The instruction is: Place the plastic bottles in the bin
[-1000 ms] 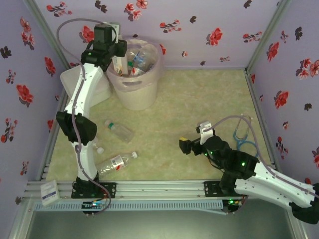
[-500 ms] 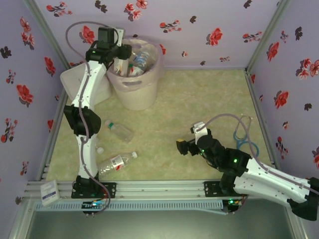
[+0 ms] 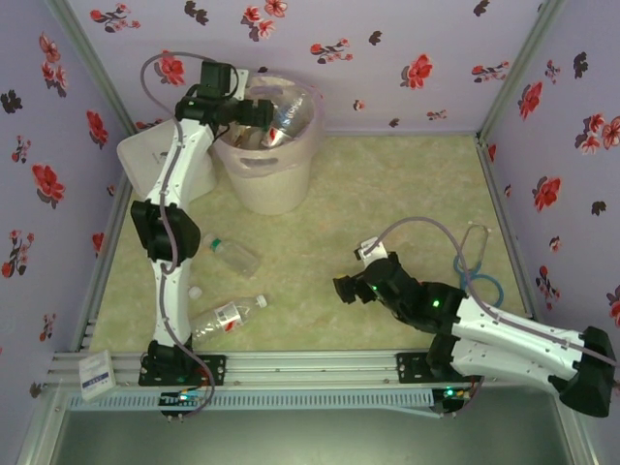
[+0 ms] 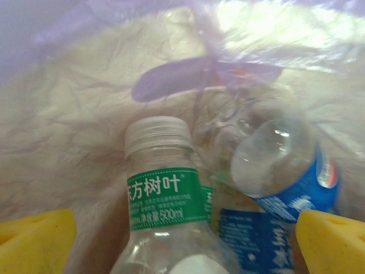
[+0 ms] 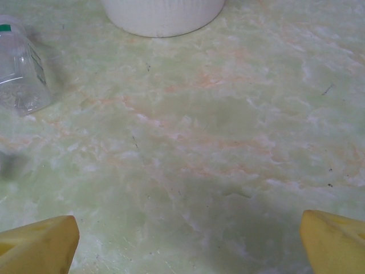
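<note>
The pale pink bin [image 3: 262, 174] stands at the back left with several plastic bottles [image 3: 283, 114] inside. My left gripper [image 3: 254, 108] hangs over its mouth, open. Between its yellow fingertips [image 4: 35, 240] lies a green-labelled, white-capped bottle [image 4: 164, 200], free of both pads, beside a blue-labelled one [image 4: 288, 185]. A green-capped bottle [image 3: 232, 254] and a red-labelled bottle [image 3: 225, 317] lie on the table by the left arm. My right gripper [image 3: 344, 289] is open and empty low over the table [image 5: 188, 142], with a clear bottle [image 5: 20, 74] to its far left.
A white square box [image 3: 145, 160] sits left of the bin. A blue stethoscope-like loop [image 3: 477, 276] lies at the right. The bin's base [image 5: 162, 11] shows ahead of the right gripper. The clear liner bag [image 4: 68, 131] lines the bin wall.
My left gripper moved right over the bin's mouth and opened, letting go of the bottle it held. The right arm reached further left over the table.
</note>
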`<state>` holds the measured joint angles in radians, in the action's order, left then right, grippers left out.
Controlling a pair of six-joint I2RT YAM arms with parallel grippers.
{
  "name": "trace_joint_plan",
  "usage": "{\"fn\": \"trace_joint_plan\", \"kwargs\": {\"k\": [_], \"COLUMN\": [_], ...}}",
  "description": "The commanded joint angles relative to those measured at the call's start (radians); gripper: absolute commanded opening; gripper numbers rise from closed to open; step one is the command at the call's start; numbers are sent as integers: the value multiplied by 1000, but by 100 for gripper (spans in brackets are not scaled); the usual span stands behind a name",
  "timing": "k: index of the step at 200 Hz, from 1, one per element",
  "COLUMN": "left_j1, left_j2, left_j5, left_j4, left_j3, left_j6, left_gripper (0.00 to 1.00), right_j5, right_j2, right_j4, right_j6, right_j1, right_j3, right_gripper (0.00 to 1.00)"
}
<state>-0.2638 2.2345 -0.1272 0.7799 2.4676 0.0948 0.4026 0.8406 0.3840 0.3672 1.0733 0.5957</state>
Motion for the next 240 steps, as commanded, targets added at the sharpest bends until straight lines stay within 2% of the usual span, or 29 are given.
{"fn": "trace_joint_plan", "kwargs": {"k": [1,58,75,89,106,142,161,187,205,222,240], "left_j1": [-15,-12,-9,-9,-9,0,13,31,84,166,266], "left_j2": [-99,-216,-273,-361,-511,-829,-957,-1105,-1190,-1250,-1274], "left_j5": [-52,-29,-8,21,63,153,174,278,304,279,280], "left_j4": [41,130,172,164,112,60,95,145,164,143,57], "left_j3": [49,53,-4,-128,-358,-791,-956,-1147,-1288,-1419,-1529], "left_j6": [-17,-56,-56,-42,-2,130,208,335,438,526,568], "left_gripper": [100,100,100,100,100,100,100,100,100,100,100], "right_j5": [-11,-62,-101,-131,-159,-257,-279,-285,-296,-312,-338], "right_j2": [25,95,124,150,191,256,301,388,426,448,456], "right_j4": [-43,-64,-69,-82,-86,-124,-138,-159,-179,-200,-215], "right_j6": [-17,-84,-122,-160,-188,-213,-241,-273,-283,-282,-274], "right_j1": [-7,-33,-37,-46,-72,-142,-156,-168,-180,-201,-225], "right_j3": [42,89,107,117,131,145,153,174,183,180,166], "right_gripper": [100,100,100,100,100,100,100,100,100,100,100]}}
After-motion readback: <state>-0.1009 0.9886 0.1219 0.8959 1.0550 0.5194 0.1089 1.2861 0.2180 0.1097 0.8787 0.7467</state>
